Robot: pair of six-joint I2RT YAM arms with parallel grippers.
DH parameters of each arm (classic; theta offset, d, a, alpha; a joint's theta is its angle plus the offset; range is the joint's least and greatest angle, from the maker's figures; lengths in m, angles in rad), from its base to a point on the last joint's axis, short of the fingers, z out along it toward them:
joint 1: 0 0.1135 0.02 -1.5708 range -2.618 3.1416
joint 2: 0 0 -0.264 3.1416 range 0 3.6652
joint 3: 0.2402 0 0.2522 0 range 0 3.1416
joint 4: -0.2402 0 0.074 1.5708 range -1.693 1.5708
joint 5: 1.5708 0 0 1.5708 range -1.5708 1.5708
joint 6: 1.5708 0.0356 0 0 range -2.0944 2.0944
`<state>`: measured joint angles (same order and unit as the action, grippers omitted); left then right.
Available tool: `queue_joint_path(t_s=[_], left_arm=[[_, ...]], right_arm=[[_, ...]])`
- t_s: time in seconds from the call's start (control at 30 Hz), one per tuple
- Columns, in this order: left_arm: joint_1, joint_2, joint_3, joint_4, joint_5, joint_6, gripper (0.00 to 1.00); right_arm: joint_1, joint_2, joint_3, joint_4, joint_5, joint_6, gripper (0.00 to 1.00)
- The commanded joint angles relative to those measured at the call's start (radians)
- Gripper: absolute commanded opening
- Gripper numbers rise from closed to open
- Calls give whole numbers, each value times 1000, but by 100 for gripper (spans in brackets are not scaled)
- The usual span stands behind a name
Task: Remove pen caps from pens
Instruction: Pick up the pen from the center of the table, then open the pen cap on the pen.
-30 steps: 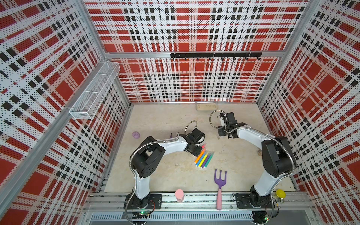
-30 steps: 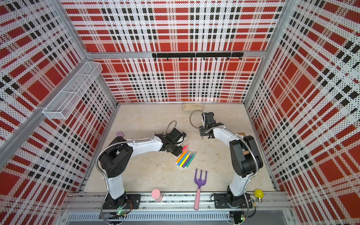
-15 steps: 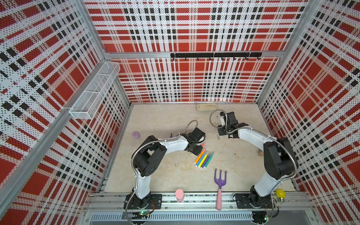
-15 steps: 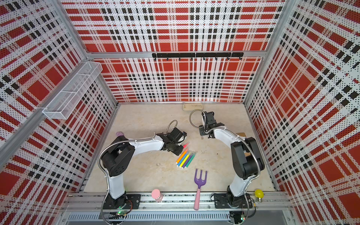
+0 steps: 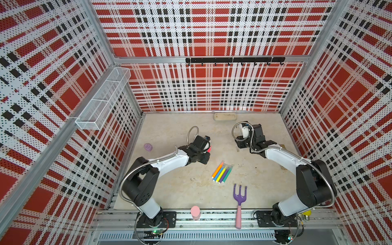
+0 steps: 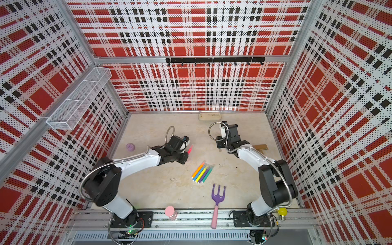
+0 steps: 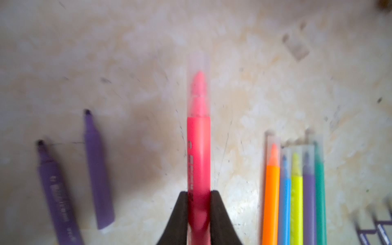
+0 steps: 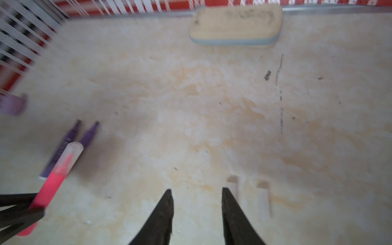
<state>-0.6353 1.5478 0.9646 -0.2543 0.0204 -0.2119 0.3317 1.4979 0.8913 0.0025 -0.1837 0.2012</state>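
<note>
Left gripper [image 7: 199,194] is pinched tight on the pink-red pen [image 7: 199,148], low on the barrel toward the tail end. The pen is lifted off the surface [image 7: 148,53] just left of centre, capped end sticking out toward the right gripper [image 8: 197,196]. Its clear cap [image 7: 198,84] is on, tip visible through it. Right gripper jaws are spread with nothing between them. It hovers right of centre, just beside two loose caps [image 8: 263,201] lying flat. Two purple pens [image 7: 97,169] lie bare-tipped on the surface near the held pen. Five capped pens [image 5: 221,175] sit in a tight row near the centre, barrels touching. Handling guess: the pen is light, rigid plastic with a smooth barrel, so it will slide or pivot in a two-jaw pinch if the pull goes off-axis. The cap looks thin-walled with a friction fit, so it probably lets go suddenly. Take the cap around its middle to outer half, clear of the seam with the coloured barrel, so the jaws don't clamp the barrel too. Squeeze moderately; too hard could ovalise the cap and lock it on. Pull straight along the pen axis. The cap is faint against the pale surface, so lining up from the right wrist view is the weak spot. The tip is inky once bared, so keep it off the gripper.
</note>
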Motion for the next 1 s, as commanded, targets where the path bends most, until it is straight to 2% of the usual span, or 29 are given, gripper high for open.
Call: queue_joint_path(t_s=[0.0, 0.17, 0.33, 0.53, 0.8, 0.9, 0.97], left_arm=[[2, -88, -61, 179, 75, -32, 6], [9, -192, -162, 322, 148, -43, 6], [14, -243, -205, 371, 214, -54, 6], [8, -288, -229, 403, 230, -65, 6], [6, -288, -221, 415, 239, -67, 5], [1, -285, -222, 417, 243, -65, 5], [-2, -288, -225, 419, 243, -65, 5]], right_arm=[[14, -63, -73, 349, -197, 139, 43], [54, -56, -143, 679, -341, 335, 48], [80, 59, -142, 955, -463, 523, 52], [132, 137, -95, 969, -464, 527, 55], [171, 159, -63, 937, -469, 508, 55], [176, 166, -58, 939, -473, 511, 53], [179, 168, -58, 939, -470, 513, 49]])
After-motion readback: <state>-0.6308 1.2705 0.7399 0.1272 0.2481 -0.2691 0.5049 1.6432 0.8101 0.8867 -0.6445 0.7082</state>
